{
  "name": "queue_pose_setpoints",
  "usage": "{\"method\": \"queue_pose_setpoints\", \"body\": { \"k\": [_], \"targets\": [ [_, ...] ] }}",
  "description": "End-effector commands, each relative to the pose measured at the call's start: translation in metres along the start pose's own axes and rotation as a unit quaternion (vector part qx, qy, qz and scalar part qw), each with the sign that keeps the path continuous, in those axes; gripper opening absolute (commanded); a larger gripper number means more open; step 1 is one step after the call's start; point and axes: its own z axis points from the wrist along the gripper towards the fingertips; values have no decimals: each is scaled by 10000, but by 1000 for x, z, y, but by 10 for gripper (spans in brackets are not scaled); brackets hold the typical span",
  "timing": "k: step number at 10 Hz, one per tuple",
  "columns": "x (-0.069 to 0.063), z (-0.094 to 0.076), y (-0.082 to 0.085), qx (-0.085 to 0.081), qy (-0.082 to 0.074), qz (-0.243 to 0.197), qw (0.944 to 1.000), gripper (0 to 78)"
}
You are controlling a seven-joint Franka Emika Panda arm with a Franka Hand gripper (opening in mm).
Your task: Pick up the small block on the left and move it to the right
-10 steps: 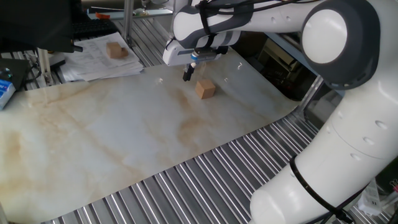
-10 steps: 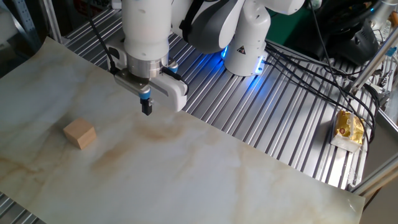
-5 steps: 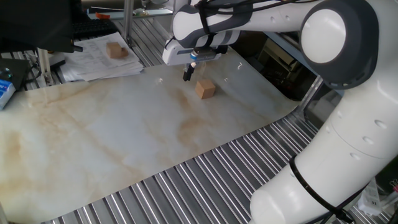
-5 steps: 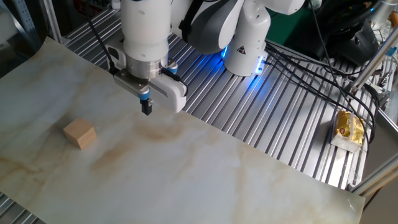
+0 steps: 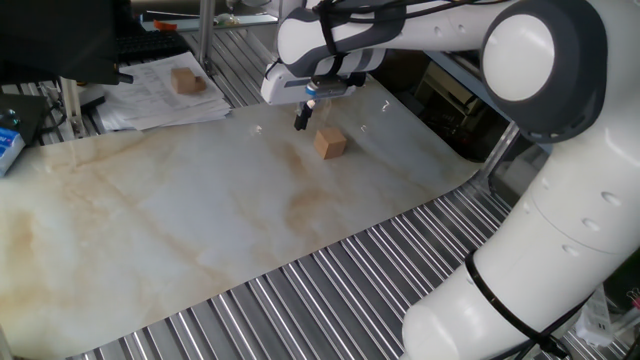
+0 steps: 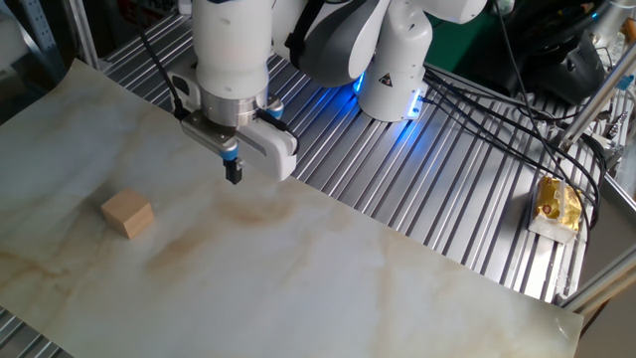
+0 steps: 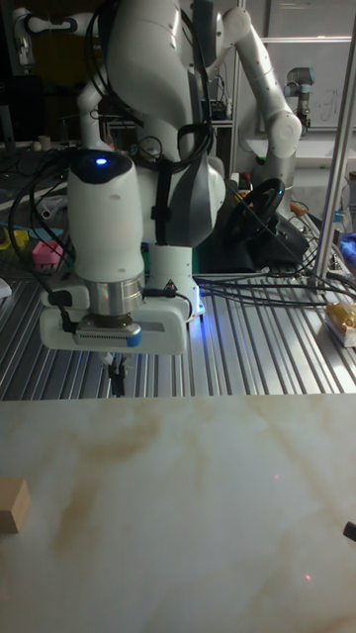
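Observation:
The small block [image 5: 330, 143] is a light-tan wooden cube lying on the marbled sheet [image 5: 200, 220]. It also shows in the other fixed view as the small block [image 6: 127, 214], and at the left edge of the tall view as the small block [image 7: 12, 504]. My gripper [image 5: 301, 120] hangs well above the sheet, a short way from the cube and not touching it. Its dark fingers are pressed together with nothing between them. In the other fixed view the gripper [image 6: 235, 174] stands well to the right of the cube. In the tall view the gripper [image 7: 117, 376] is over the sheet's far edge.
A browner wooden block [image 5: 185, 80] rests on papers [image 5: 160, 95] at the back left. The sheet lies on a ribbed metal table [image 6: 417, 189]. Black cables [image 6: 497, 119] and a yellow packet [image 6: 556, 204] lie to the right of the robot base [image 6: 393, 80].

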Motion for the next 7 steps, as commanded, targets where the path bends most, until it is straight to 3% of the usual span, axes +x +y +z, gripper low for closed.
{"method": "queue_pose_setpoints", "body": {
  "k": [1,7],
  "targets": [
    [-12,-7,-7,48,-22,-51,10000,0],
    [-28,-17,-18,139,0,-140,9998,0]
  ]
}}
